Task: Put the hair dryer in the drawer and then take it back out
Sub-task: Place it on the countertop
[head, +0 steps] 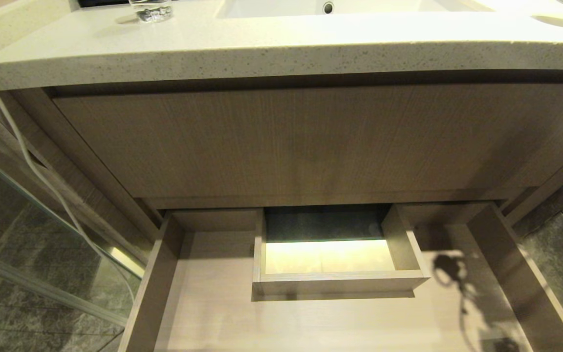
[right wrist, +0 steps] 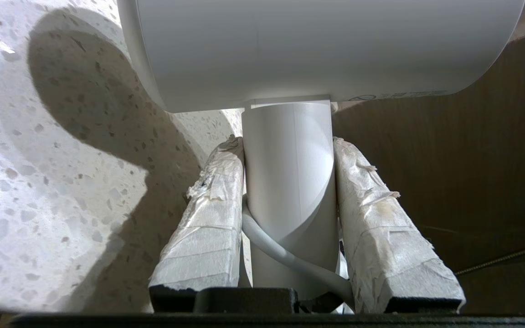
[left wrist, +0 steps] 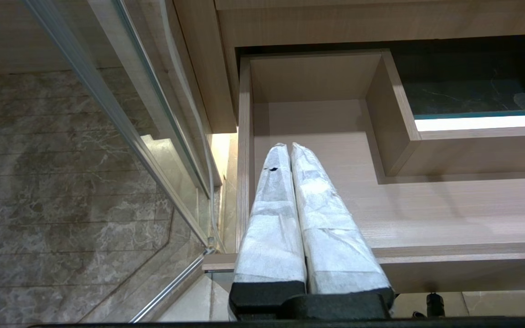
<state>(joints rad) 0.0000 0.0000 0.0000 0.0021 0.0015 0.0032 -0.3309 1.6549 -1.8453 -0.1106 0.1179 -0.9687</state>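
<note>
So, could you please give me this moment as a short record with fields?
drawer: the drawer is pulled open, no hair dryer inside
hair dryer: the hair dryer is held by its handle, barrel beside the speckled countertop
right gripper: the right gripper is clamped on the handle, cord running between its fingers
left gripper: the left gripper is shut, empty, over the drawer's left compartment
countertop items: a glass near the basin

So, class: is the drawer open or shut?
Open. The drawer is pulled out from under the counter, its wooden floor and boxed cut-out in full view.
</note>
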